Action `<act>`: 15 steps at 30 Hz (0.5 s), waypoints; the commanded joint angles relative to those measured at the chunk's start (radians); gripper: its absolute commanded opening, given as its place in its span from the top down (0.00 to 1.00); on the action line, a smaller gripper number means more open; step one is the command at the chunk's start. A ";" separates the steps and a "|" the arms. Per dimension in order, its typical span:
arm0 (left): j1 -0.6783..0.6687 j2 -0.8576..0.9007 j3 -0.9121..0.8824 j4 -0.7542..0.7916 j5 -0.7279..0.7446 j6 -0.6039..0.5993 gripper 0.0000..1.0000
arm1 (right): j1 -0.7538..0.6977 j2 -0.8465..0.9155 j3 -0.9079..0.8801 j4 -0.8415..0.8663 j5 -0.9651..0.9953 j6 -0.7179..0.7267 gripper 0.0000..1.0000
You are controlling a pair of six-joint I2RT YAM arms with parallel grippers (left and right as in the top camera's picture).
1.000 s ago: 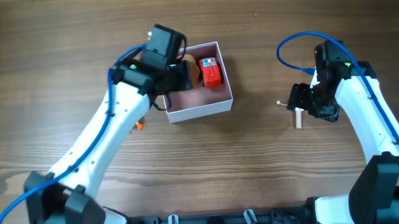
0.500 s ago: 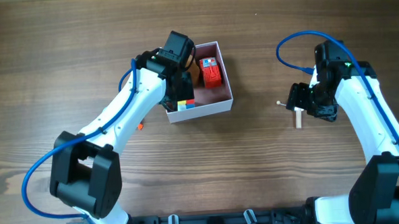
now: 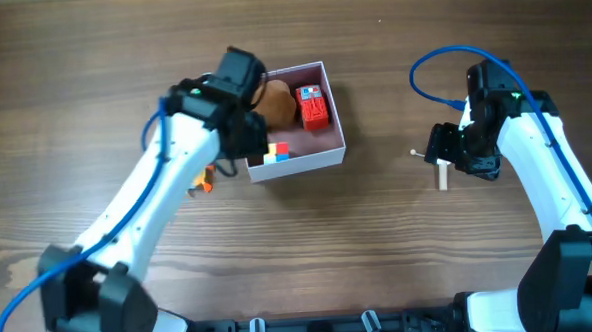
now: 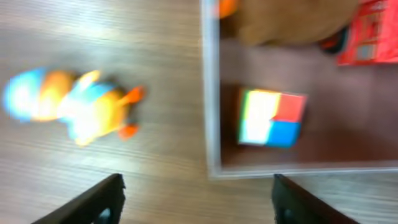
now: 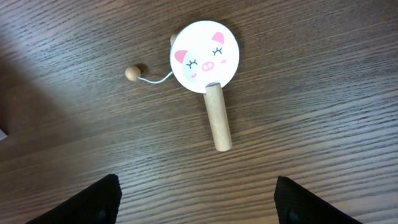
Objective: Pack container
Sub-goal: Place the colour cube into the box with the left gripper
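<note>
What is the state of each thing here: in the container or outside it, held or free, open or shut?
container: lidless, partly filled.
colour cube: inside the container, lying flat.
brown plush toy: inside the container.
red toy: inside the container.
blue-and-orange toy: outside, on the table, free.
pig-face rattle drum: lying flat on the table, free.
left gripper: open, empty.
right gripper: open, empty.

Table [image 3: 379, 242]: brown wood-grain top.
Lying directly on it:
- container [image 3: 301, 163], white-walled, far of centre;
- blue-and-orange toy figure [image 4: 74, 109], blurred, near the container's left wall but apart from it;
- pig-faced rattle drum [image 5: 205, 56], with wooden handle and a bead on a string, well apart at right.
</note>
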 commanded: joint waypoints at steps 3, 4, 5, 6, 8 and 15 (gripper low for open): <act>0.147 -0.050 -0.011 -0.085 -0.099 0.000 0.20 | 0.001 0.003 -0.006 -0.004 -0.016 -0.019 0.21; 0.168 -0.046 -0.029 -0.065 -0.098 0.020 0.20 | 0.001 0.003 -0.006 -0.004 -0.016 -0.019 0.21; 0.187 -0.045 -0.051 -0.042 -0.098 0.033 0.19 | 0.001 0.003 -0.006 -0.004 -0.016 -0.020 0.21; 0.203 -0.045 -0.071 -0.022 -0.090 0.032 0.18 | 0.001 0.003 -0.006 -0.003 -0.016 -0.020 0.21; 0.243 -0.045 -0.147 0.047 -0.073 -0.018 0.18 | 0.001 0.003 -0.006 -0.005 -0.016 -0.020 0.21; 0.334 -0.045 -0.333 0.236 0.005 -0.192 0.20 | 0.001 0.003 -0.006 -0.009 -0.016 -0.018 0.21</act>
